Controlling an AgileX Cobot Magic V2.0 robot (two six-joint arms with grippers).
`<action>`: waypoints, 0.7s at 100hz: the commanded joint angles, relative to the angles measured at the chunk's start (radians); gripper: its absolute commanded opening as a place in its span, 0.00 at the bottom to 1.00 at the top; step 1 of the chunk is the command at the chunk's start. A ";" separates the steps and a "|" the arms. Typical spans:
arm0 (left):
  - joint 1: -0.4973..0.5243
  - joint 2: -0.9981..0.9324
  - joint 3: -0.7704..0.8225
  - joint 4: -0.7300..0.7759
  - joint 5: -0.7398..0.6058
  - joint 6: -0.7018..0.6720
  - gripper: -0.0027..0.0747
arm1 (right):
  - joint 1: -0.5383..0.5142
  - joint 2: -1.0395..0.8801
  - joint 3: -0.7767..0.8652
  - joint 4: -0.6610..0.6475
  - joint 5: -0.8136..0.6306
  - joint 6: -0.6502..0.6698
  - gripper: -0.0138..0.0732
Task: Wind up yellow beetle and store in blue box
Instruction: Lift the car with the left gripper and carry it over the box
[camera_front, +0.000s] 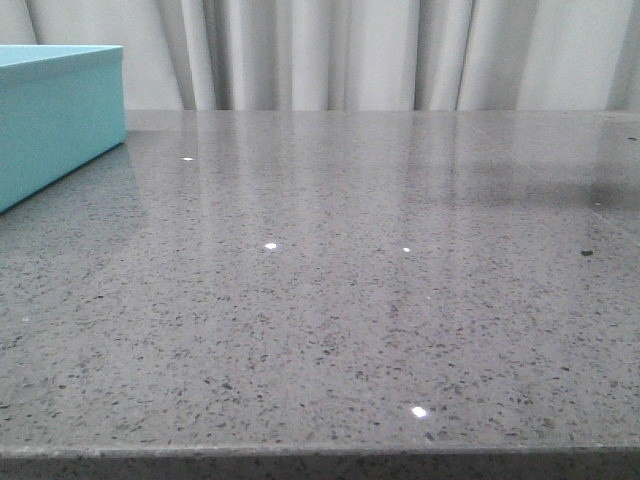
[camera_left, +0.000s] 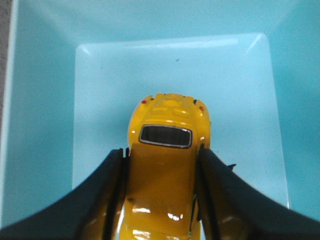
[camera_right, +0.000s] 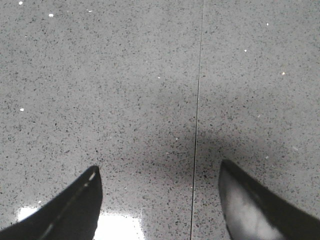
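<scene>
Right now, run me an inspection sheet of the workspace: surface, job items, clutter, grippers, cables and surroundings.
Surface: grey speckled stone table, glossy with light glints; a thin seam line shows in the right wrist view.
Job's things: yellow beetle held over the inside of the blue box, which stands at the table's far left; whether the car touches the box floor cannot be told.
Clutter: nothing seen.
Grippers: left gripper has its jaws shut on the beetle's sides; right gripper has its jaws open, holding nothing, above bare table.
Cables: nothing seen.
Surroundings: pale pleated curtain behind the table.
</scene>
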 joint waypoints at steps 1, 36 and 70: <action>0.001 -0.009 -0.029 -0.014 -0.013 -0.018 0.16 | 0.001 -0.044 -0.024 -0.019 -0.044 -0.008 0.73; 0.001 0.110 -0.029 -0.014 0.024 -0.018 0.16 | 0.001 -0.044 -0.024 -0.019 -0.045 -0.008 0.73; 0.001 0.111 -0.029 -0.027 0.024 -0.018 0.57 | 0.001 -0.044 -0.024 -0.019 -0.045 -0.008 0.73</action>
